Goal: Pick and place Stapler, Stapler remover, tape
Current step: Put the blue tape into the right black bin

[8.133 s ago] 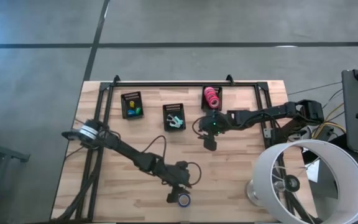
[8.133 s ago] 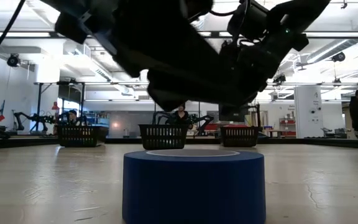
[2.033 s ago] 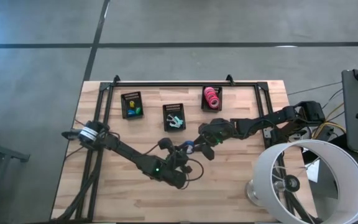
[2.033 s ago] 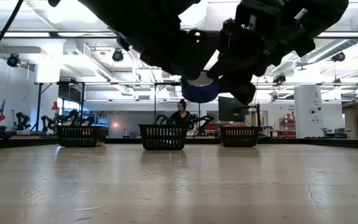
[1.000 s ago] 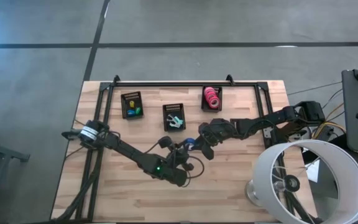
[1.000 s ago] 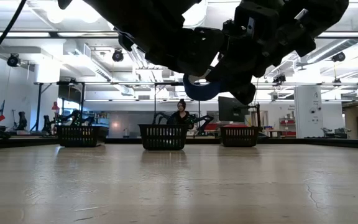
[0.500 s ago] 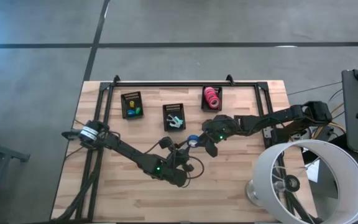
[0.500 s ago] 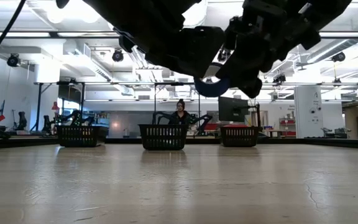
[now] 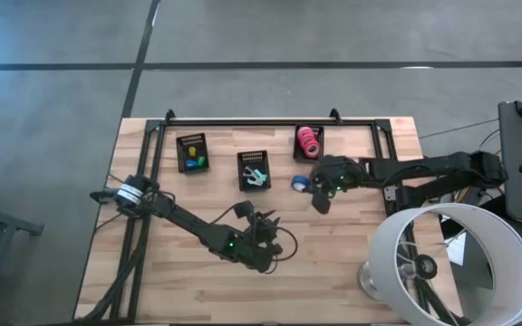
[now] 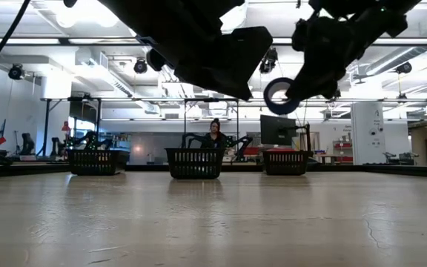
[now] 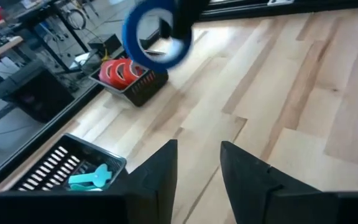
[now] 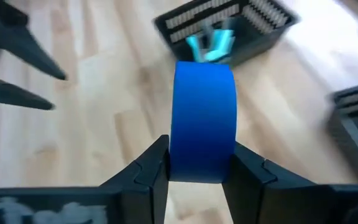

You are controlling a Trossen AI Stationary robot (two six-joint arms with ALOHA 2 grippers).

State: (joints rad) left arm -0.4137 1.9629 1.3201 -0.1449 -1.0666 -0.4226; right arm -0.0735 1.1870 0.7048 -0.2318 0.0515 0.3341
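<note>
**Blue tape roll held above the table near the far baskets**

The right gripper (image 9: 308, 185) is clamped on the blue tape roll (image 9: 299, 183), its two fingers (image 12: 146, 168) pressing the roll's flat sides, as the right wrist view shows. The roll hangs clear of the wooden table (image 9: 370, 226), between the middle basket (image 9: 254, 169) and the right-hand basket (image 9: 309, 143) that stand along the far edge. The right-hand basket contains pink tape rolls (image 9: 310, 141); the middle one holds pale teal items (image 9: 256, 176); a third basket (image 9: 192, 152), nearer the far left corner, holds yellow and green items. The left gripper (image 9: 265, 225) hovers over the middle of the table, toward the near edge, its fingers (image 11: 160, 171) apart with nothing between them. A black frame rail (image 9: 252, 121) runs along the far edge. A white lamp shade (image 9: 451, 263) overhangs the near right corner. In the low view the plank surface lies bare in front, and behind the baskets opens a bright workshop with ceiling strip lights, where a person (image 10: 215, 136) sits
</note>
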